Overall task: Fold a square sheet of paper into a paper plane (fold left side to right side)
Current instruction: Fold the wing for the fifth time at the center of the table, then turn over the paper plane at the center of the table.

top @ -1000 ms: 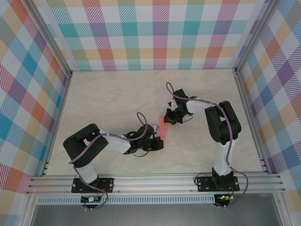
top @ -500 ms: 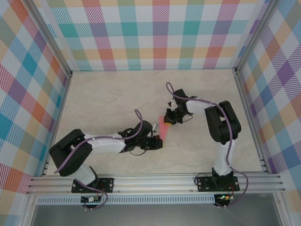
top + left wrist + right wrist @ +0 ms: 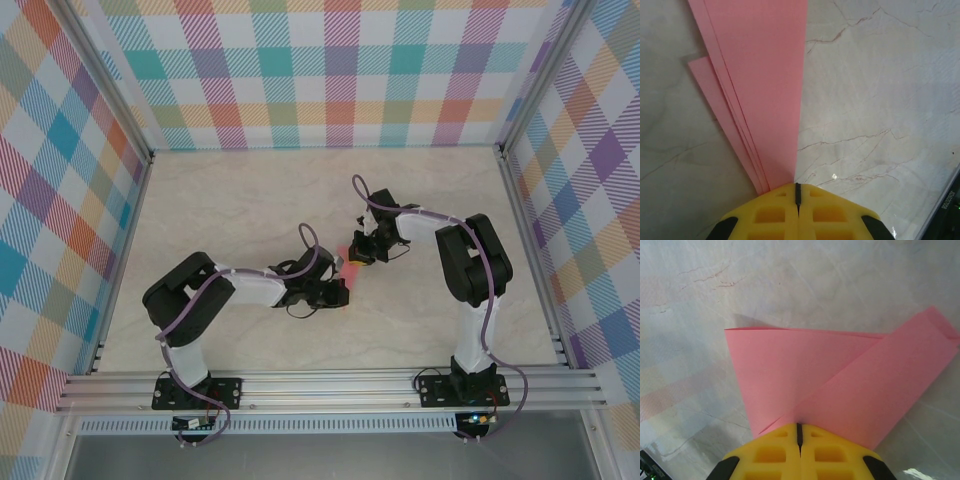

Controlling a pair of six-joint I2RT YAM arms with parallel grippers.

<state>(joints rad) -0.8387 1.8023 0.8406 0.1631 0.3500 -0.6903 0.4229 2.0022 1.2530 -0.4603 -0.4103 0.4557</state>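
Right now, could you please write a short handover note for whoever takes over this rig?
Left gripper: shut on the pointed tip of the narrow salmon-pink folded paper plane, which stretches away over the marble-patterned table.
Right gripper: shut on the paper's opposite end, where one flap lies slanted across another layer.
Done: the sheet is already folded into several stacked layers with a tapering outline.
Left: the slanted flap looks loose, so the last fold probably needs pressing flat. After that, release both grippers.
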